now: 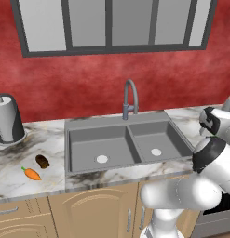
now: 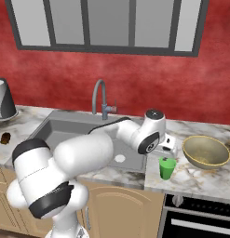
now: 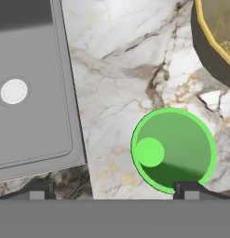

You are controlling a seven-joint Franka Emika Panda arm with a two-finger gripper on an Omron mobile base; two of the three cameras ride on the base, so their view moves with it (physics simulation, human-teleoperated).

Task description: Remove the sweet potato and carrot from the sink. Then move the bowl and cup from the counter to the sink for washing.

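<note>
Standing upright under the open pincer [image 3: 114,189], nearer one fingertip: cup [image 3: 172,149].

cup [image 3: 172,149]: bright green
bowl [image 2: 206,151]: olive-tan, yellowish rim
counter [image 3: 121,69]: white-grey marble, dark veins
sink [image 1: 128,142]: grey, white drains
carrot [image 1: 31,174]: orange
potato [image 1: 42,161]: dark brown, seemingly

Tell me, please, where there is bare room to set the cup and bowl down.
Both basins of the sink are bare apart from their drains. Marble between the sink's right rim and the cup is also free. It is crowded farther right, where the bowl sits close to the cup, and left of the sink by the sweet potato and carrot.
</note>
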